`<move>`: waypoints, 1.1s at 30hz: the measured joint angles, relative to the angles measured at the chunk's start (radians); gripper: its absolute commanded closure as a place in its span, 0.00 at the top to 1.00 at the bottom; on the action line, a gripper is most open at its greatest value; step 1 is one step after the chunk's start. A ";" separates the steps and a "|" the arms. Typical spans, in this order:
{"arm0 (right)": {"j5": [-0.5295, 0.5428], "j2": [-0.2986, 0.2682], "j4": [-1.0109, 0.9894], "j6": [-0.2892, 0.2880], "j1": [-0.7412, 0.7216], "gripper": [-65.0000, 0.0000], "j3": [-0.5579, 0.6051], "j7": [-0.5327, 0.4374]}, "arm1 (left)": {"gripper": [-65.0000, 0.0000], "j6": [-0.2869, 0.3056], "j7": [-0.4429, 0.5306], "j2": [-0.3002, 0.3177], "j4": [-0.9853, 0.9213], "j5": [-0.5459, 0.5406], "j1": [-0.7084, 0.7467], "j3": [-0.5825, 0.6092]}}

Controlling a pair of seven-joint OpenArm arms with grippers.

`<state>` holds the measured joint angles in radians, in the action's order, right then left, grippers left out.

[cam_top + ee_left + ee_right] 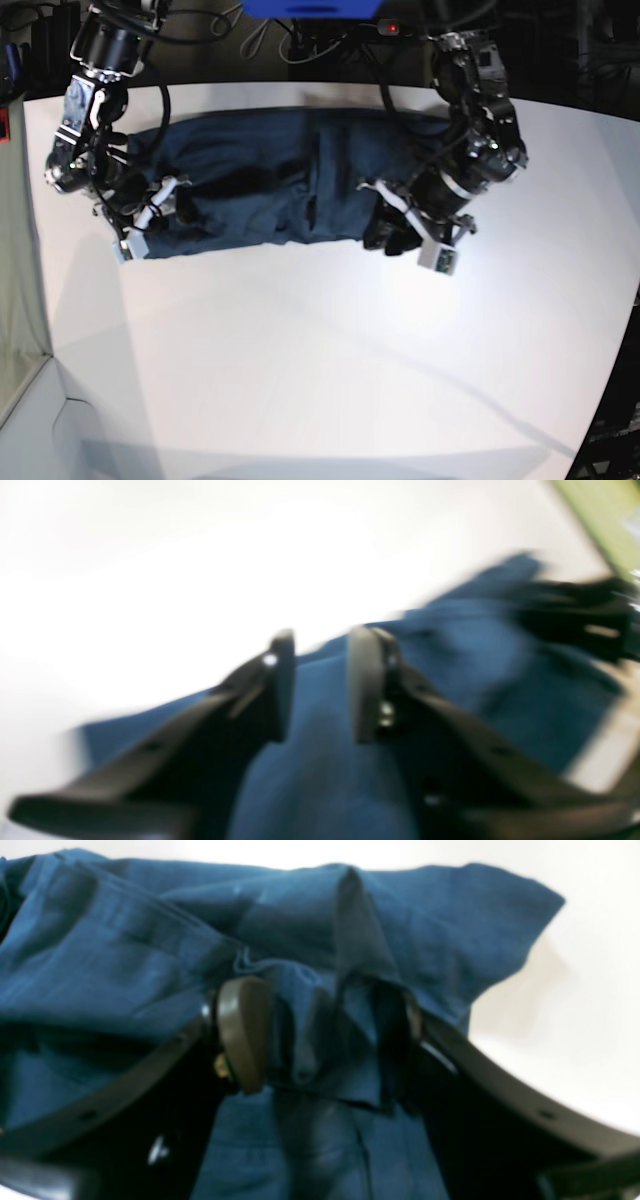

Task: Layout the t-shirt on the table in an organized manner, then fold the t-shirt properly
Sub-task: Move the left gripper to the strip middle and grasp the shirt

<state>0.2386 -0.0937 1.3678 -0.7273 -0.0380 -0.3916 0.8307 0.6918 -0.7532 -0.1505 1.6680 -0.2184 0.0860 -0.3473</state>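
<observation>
The dark navy t-shirt (270, 190) lies stretched sideways along the back of the white table (320, 350), rumpled in the middle. My left gripper (390, 232) hovers at the shirt's right end. In the blurred left wrist view it (320, 680) is open, nothing between its fingers, with blue cloth (320, 780) just beneath. My right gripper (150, 215) is at the shirt's left end. In the right wrist view it (320, 1040) is part open around a bunched fold of the t-shirt (100, 965), and cloth drapes over one finger.
Cables and a blue box (310, 8) sit behind the table's back edge. The table's curved left edge (40, 330) drops to a lower surface. A green strip (600, 515) shows beyond the table in the left wrist view.
</observation>
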 measured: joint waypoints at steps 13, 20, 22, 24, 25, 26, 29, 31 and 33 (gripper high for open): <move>-0.106 0.058 0.194 0.026 0.023 0.58 -0.008 0.170 | 0.63 0.001 0.111 0.139 -0.259 0.014 -0.009 -0.030; -0.104 0.079 0.296 0.026 0.026 0.61 -0.101 0.197 | 0.63 0.005 0.186 0.134 -0.288 0.008 0.002 -0.029; -0.099 0.080 0.271 0.025 0.024 0.61 -0.132 0.196 | 0.63 0.005 0.186 0.134 -0.286 0.008 0.002 -0.029; -0.110 0.077 0.229 0.025 0.027 0.61 -0.156 0.193 | 0.63 0.005 0.185 0.135 -0.285 0.008 0.002 -0.029; -0.111 0.070 0.206 0.026 0.028 0.61 -0.158 0.194 | 0.63 0.005 0.183 0.135 -0.285 0.008 0.002 -0.029; -0.105 0.062 0.182 0.026 0.028 0.61 -0.158 0.178 | 0.63 0.005 0.182 0.135 -0.285 0.009 0.002 -0.029; -0.100 0.052 0.131 0.026 0.011 0.61 -0.162 0.145 | 0.63 0.005 0.182 0.135 -0.284 0.008 0.002 -0.029; -0.100 0.052 0.117 0.026 0.008 0.61 -0.161 0.114 | 0.63 0.005 0.182 0.136 -0.284 0.008 0.002 -0.029; -0.092 0.053 0.116 0.026 0.024 0.60 -0.158 0.079 | 0.63 0.005 0.182 0.136 -0.284 0.008 0.002 -0.029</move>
<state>0.1467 -0.0410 1.4834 -0.7013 -0.0135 -0.5499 0.9100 0.6968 -0.5713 -0.0147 1.3838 -0.2104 0.0879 -0.3759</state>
